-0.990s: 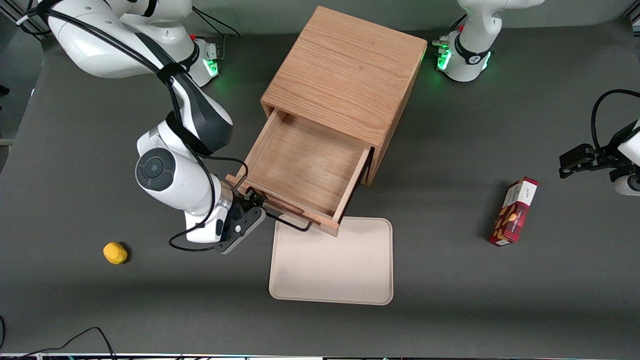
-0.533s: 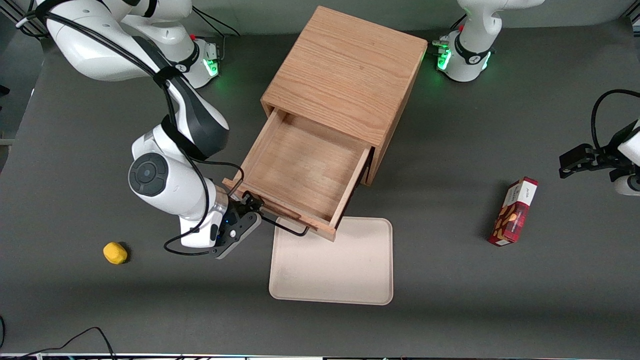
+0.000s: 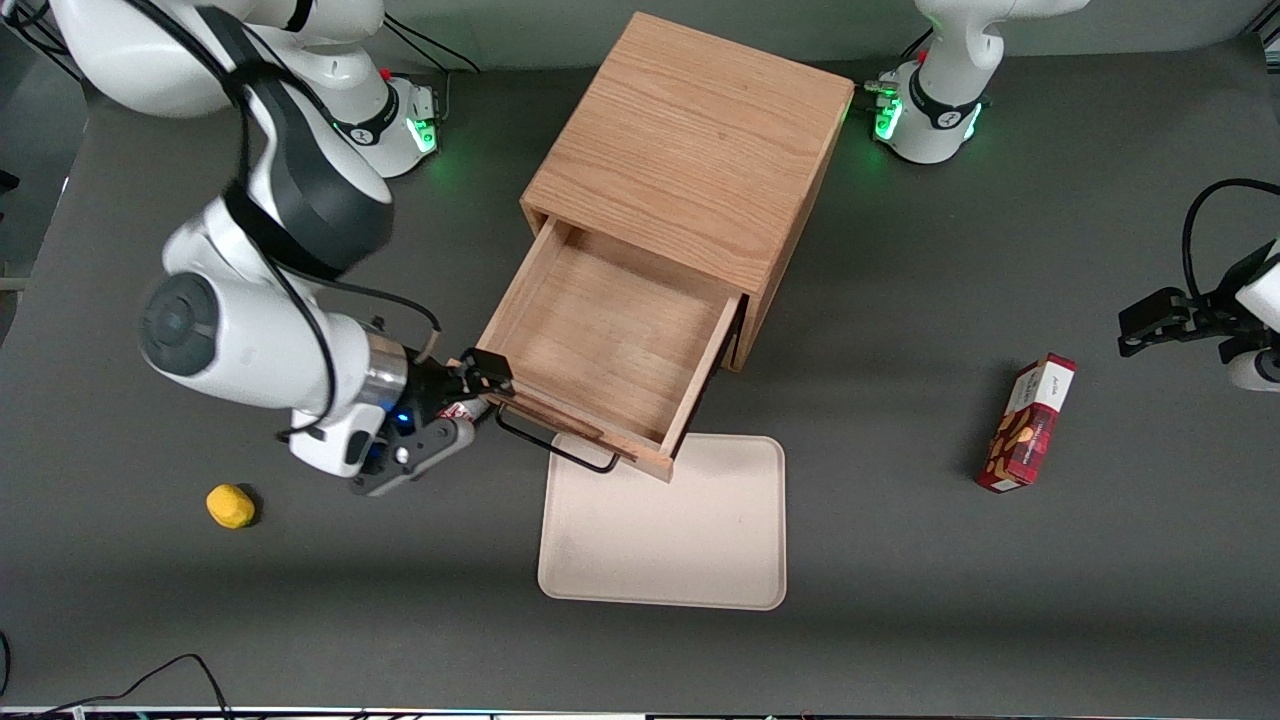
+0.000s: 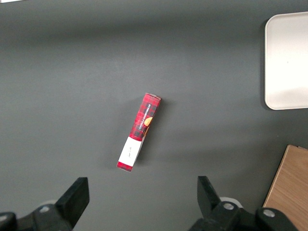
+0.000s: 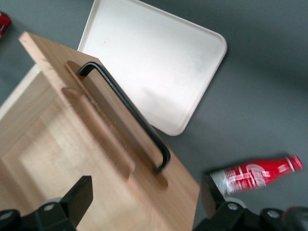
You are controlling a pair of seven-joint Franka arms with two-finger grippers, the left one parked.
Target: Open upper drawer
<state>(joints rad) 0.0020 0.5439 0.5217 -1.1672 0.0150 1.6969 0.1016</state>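
Note:
The upper drawer (image 3: pixel 600 340) of the oak cabinet (image 3: pixel 690 140) stands pulled far out, its shallow wooden box bare inside. Its thin black wire handle (image 3: pixel 555 450) sticks out over the tray's edge and also shows in the right wrist view (image 5: pixel 127 115). My right gripper (image 3: pixel 478 400) is open at the drawer front's corner toward the working arm's end, beside the handle's end and off it. In the right wrist view the gripper (image 5: pixel 144 202) has its fingers spread to either side of the drawer front (image 5: pixel 110 159), holding nothing. The lower drawer is hidden under the open one.
A cream tray (image 3: pixel 665 530) lies in front of the drawer, nearer the camera. A red bottle (image 5: pixel 255 174) lies on the table under my gripper. A yellow lump (image 3: pixel 230 505) lies toward the working arm's end. A red box (image 3: pixel 1028 422) lies toward the parked arm's end.
The drawer slid a little farther out, then my gripper came off the handle's end and moved up. The arm swung toward the working arm's end.

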